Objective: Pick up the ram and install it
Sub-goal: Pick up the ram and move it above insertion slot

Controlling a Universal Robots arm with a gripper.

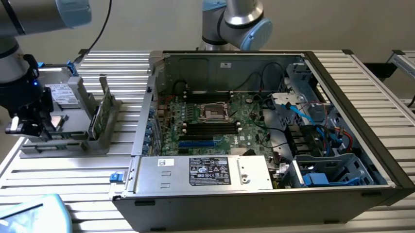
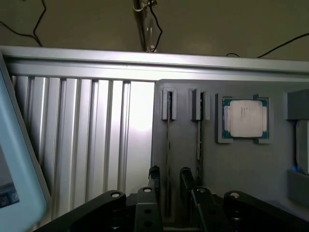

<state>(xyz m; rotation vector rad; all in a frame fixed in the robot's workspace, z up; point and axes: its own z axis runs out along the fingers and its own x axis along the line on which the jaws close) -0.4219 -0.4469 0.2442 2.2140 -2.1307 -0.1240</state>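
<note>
Two ram sticks stand on edge in a grey holder (image 2: 231, 169). One ram stick (image 2: 168, 140) runs straight between my fingertips; the other ram stick (image 2: 199, 140) lies just outside one finger (image 2: 186, 176). My gripper (image 2: 169, 175) is open, its black fingers astride the first stick with a gap on each side. In the exterior view my gripper (image 1: 29, 127) hangs over the holder (image 1: 65, 143) at the left, where a green ram stick (image 1: 96, 116) shows between upright posts. The motherboard's black memory slots (image 1: 209, 127) lie inside the open computer case (image 1: 259, 194).
A square silver processor chip (image 2: 246, 118) sits in the holder beside the sticks. A grey drive with blue tabs (image 1: 65, 90) stands at the holder's back. A second arm (image 1: 236, 22) rises behind the case. A pale blue object (image 1: 29, 213) lies at the table's front corner.
</note>
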